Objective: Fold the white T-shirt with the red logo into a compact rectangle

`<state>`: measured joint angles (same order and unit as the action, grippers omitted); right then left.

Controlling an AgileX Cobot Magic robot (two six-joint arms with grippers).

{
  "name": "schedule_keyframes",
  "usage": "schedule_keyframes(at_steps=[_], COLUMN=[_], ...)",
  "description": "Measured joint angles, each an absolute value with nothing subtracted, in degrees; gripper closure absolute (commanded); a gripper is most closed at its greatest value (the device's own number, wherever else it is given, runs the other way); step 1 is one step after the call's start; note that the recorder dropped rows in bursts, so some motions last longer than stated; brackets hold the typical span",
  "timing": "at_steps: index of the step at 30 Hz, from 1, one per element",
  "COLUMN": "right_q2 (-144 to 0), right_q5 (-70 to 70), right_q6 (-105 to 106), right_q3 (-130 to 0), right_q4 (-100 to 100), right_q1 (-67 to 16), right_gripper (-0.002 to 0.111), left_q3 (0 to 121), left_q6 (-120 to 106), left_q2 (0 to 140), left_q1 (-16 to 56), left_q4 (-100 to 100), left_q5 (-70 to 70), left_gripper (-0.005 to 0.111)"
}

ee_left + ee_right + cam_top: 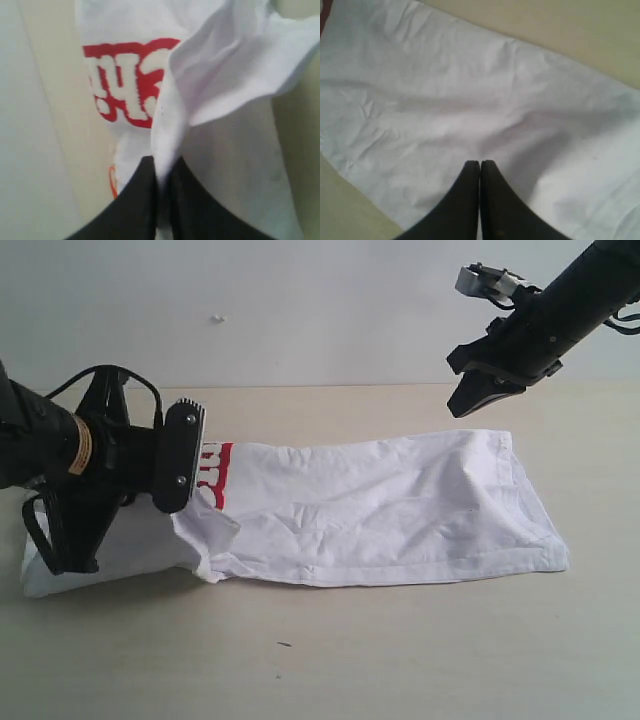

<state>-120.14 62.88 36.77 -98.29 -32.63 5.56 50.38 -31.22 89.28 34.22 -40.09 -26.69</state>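
1. Lying in a long strip, the white T-shirt [400, 510] has its left end lifted by the left gripper [185, 508]; the right gripper [475, 390] hangs clear, far right.
2. Jaws clamp a fold near the red logo [127, 82], probably to carry it rightward.
3. Right jaws pressed together, empty.

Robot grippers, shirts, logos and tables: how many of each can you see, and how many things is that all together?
White T-shirt: 1
Red logo: 1
Grippers: 2 (left gripper shut on the shirt; right gripper shut, holding nothing)
Table: 1
Total: 5
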Motion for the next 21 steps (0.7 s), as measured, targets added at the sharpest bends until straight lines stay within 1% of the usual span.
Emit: schedule_keyframes(at_steps=[1,3,5,7,9,11,16,21], right_q2=[-120.14,-120.14,-120.14,-120.14,-120.14,-120.14,-120.14,-120.14], right_q5=[62.62,62.52,62.4,62.2,61.96,61.74,61.4,61.22], right_q6=[36.87,37.08,37.45,37.7,37.84,37.86,38.18,38.32], right_q3=[-98.29,-98.29,-98.29,-98.29,-98.29,-98.29,-98.29,-98.29], right_q4=[-32.63,-32.63,-32.63,-32.63,-32.63,-32.63,-32.63,-32.63], right_q1=[5.56,5.56,5.56,5.56,5.56,5.56,5.56,5.56], right_gripper=[0.105,0.105,0.105,0.105,0.105,0.105,0.105,0.105], left_q3=[50.38,50.38,50.38,50.38,50.38,50.47,50.47,50.47], left_q6=[-31.22,-31.22,-31.22,-31.22,-31.22,-31.22,-31.22,-31.22], left_q2=[89.72,90.87,92.05,93.35,94.47,96.13,100.85,102.73], left_q1=[32.52,29.6,27.34,25.24,23.78,22.4,20.57,19.43], left_q4=[-41.5,-42.3,-42.57,-42.65,-42.79,-43.03,-43.33,-43.43], left_q5=[-23.3,-17.65,-12.95,-7.86,-3.94,-0.38,2.82,6.84], left_gripper=[0.106,0.097,0.085,0.067,0.053,0.047,0.048,0.048])
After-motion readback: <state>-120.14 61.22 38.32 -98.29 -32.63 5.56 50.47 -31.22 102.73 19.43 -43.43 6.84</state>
